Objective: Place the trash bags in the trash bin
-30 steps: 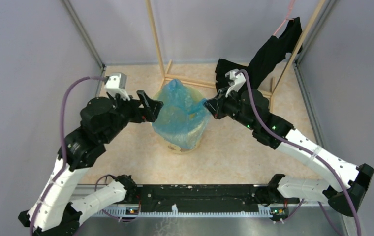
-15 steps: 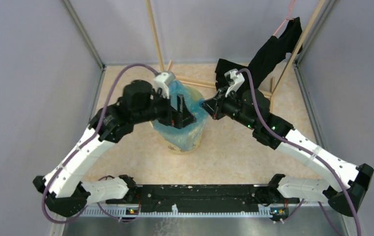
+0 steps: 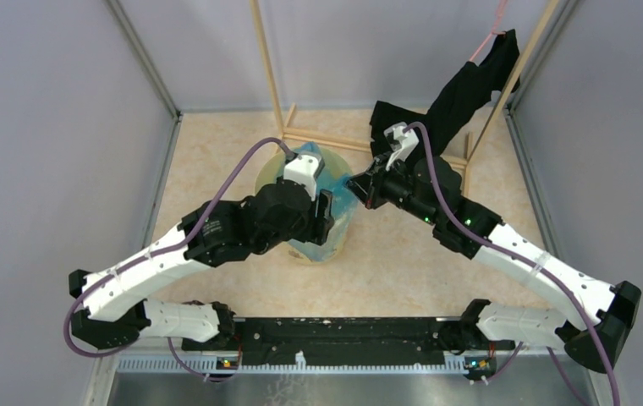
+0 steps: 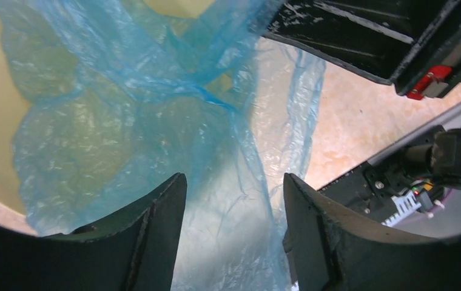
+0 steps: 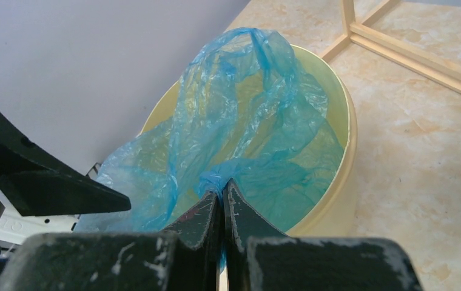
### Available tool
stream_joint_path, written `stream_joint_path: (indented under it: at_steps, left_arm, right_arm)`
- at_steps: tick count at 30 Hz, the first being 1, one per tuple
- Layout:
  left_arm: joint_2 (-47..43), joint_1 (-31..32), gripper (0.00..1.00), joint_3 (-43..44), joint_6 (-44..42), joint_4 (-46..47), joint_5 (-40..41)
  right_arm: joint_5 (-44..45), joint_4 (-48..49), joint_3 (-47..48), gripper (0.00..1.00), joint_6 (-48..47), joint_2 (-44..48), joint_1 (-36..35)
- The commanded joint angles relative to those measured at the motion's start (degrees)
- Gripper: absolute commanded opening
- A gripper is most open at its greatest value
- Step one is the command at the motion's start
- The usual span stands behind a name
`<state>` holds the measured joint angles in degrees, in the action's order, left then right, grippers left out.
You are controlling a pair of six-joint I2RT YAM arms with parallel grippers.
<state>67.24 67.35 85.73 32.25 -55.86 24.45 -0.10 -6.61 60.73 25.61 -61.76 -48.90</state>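
The bag lay partly in the bin, at the middle of the bench, one side spilling over the rim. The right hand pinched a fold; the left hand hung open above it (gripping nothing). An off-centre push might tip the bin or drag film out.

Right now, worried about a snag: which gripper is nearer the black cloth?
Right. The right gripper, shut on the blue bag, sits just in front of the black cloth; the left gripper hangs open over the yellow bin, farther off.
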Motion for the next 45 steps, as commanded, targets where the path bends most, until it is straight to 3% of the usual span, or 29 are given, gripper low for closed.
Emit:
stream_joint_path:
  at_steps: [1, 6, 10, 13, 19, 25, 28, 36, 40, 45]
  left_arm:
    - [-2.2, 0.41, 0.6, 0.32, 1.04, 0.98, 6.86]
    - [-2.3, 0.41, 0.59, 0.26, 0.5, 0.22, 6.9]
    - [-0.44, 0.41, 0.72, -0.61, 0.31, 0.45, 4.62]
    - [-0.17, 0.41, 0.72, -1.89, -0.95, 0.89, 5.85]
    - [0.34, 0.1, 0.38, -2.48, -2.54, -0.39, 11.91]
    - [-0.49, -7.11, 0.15, -4.09, -6.52, 4.84, 3.55]
    - [-1.09, -16.3, 0.11, -5.87, -10.0, 9.85, -5.23]
    - [0.76, -31.75, 0.01, -12.01, -9.91, 29.23, -15.93]
    - [-1.68, -34.94, 0.0, -20.25, -6.91, 39.07, -21.12]
    - [-12.07, -35.32, 0.0, -25.96, -7.4, 41.01, -15.97]
  right_arm:
    - [-0.08, 2.5, -0.22, 0.0, -0.97, 1.47, 0.04]
    - [-0.08, 2.43, -0.44, 0.0, -0.95, 1.28, 0.04]
    - [-0.08, 3.09, -1.04, 0.0, -0.51, 1.26, 0.04]
    - [-0.12, 3.2, -1.16, 0.0, -0.22, 1.11, 0.01]
    - [-0.08, 2.05, -0.89, 0.0, -0.55, 1.28, 0.04]
    - [2.28, 0.9, -0.35, 0.0, -1.15, 1.36, 0.04]
    - [2.87, 1.26, 0.31, 0.0, -1.81, 0.1, 0.04]
    - [6.85, -2.1, 8.81, 0.0, -7.01, -8.83, 0.12]
    - [6.62, -2.97, 8.74, 0.0, -7.57, -10.8, 0.14]
    - [9.2, -5.33, 8.4, 0.0, -8.76, -8.6, 0.14]
